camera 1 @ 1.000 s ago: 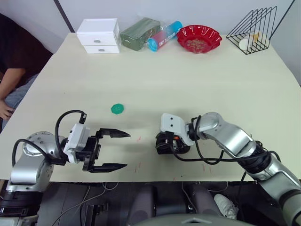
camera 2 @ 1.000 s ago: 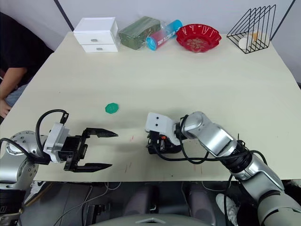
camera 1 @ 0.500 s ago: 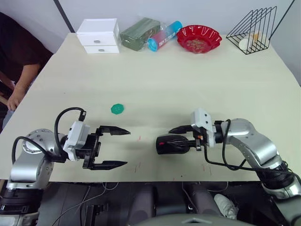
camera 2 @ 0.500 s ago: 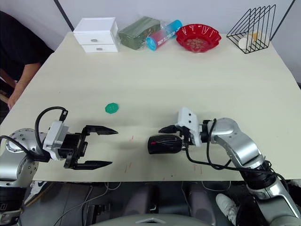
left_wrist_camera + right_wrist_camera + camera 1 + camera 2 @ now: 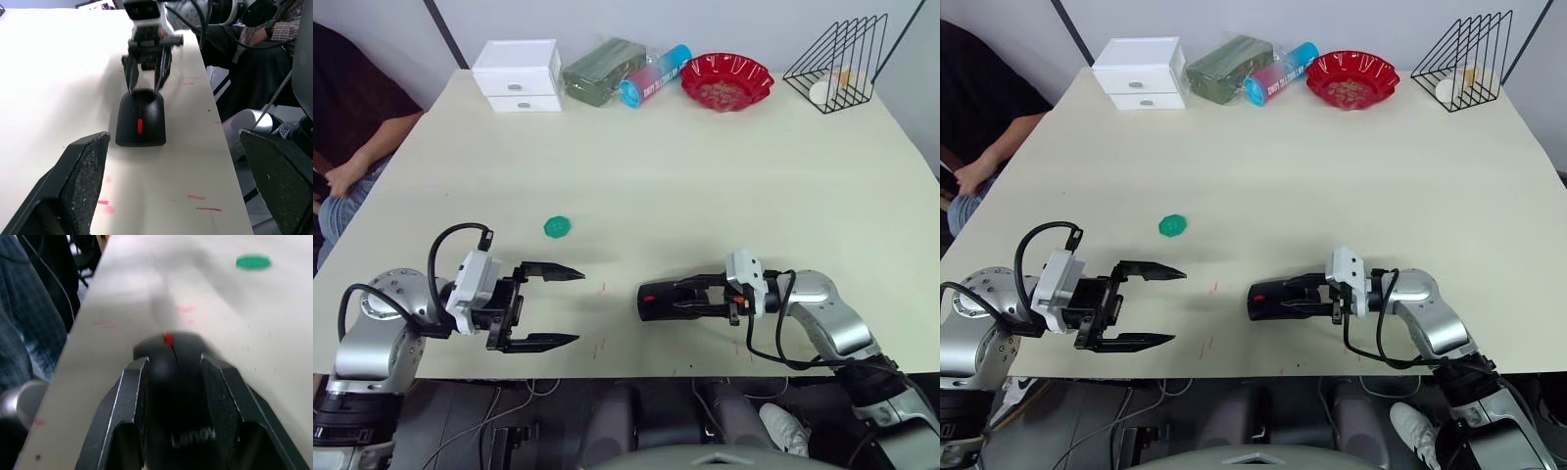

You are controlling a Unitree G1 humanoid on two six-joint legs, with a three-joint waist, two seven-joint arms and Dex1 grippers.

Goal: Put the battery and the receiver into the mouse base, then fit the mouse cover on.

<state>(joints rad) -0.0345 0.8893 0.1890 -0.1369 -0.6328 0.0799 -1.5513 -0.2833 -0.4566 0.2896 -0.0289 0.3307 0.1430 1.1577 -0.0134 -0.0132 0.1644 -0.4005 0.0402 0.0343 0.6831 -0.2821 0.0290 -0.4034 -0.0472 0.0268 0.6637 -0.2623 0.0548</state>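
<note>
Left gripper is hovering low at lower left of the head view, fingers spread wide, gripping nothing, pointing toward frame centre. Right gripper is sitting at lower centre-right, its two fingers straddling the rear of the mouse; right wrist view is showing one finger along each flank of the black shell, apparently touching or nearly so, though I can't tell if it's really clamping. The mouse cover is looking seated on the body: smooth closed black shell, red scroll wheel showing, no coloured insides exposed, so the base is hidden under it. Battery and receiver aren't visible; presumably inside. Judgement: this is the final step, cover fit, at or near done. Next move probably calls for a press check on the cover seam, then backing the right fingers straight off without dragging the mouse. Farther up, a green disc is lying mid-left; white drawer box, red bowl and wire rack are lining the top edge.
</note>
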